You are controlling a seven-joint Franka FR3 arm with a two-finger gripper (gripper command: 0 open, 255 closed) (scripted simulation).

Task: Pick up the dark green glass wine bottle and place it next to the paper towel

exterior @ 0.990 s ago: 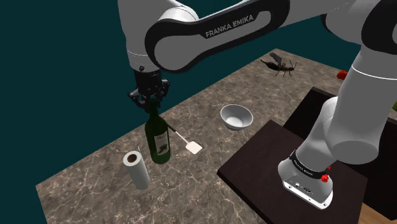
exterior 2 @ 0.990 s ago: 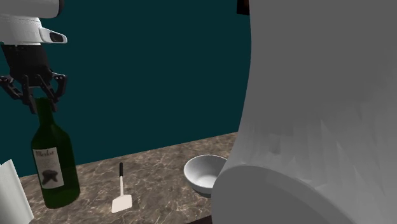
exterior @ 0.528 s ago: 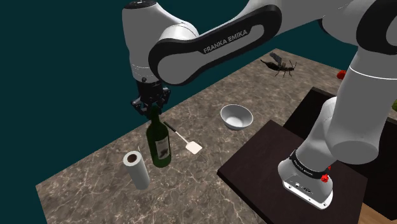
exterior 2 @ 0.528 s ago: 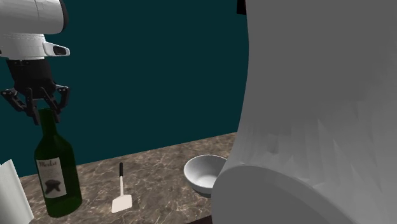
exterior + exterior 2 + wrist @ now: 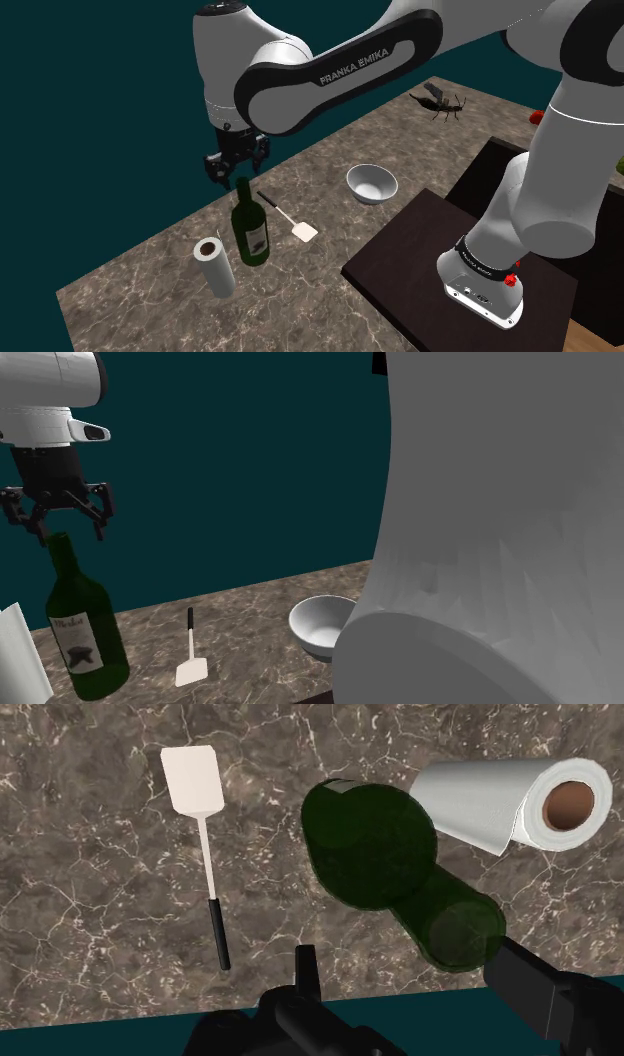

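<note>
Hand [image 5: 236, 176] hangs just above the bottle [image 5: 249, 232] neck, fingers [image 5: 305, 972] spread and touching nothing, prob. so the bottle stands free. Bottle's on the surface [image 5: 140, 285], just beside the paper towel [image 5: 215, 266]. It seems to lean slightly, tho that may be camera roll.

The bottle [image 5: 375, 844] is dark green glass, glossy and see-through. The towel [image 5: 480, 804] is matt white paper on a brown core. The counter [image 5: 90, 904] is smooth, brown, white-veined stone. The bowl [image 5: 371, 183] is smooth, white and faintly shiny.
</note>
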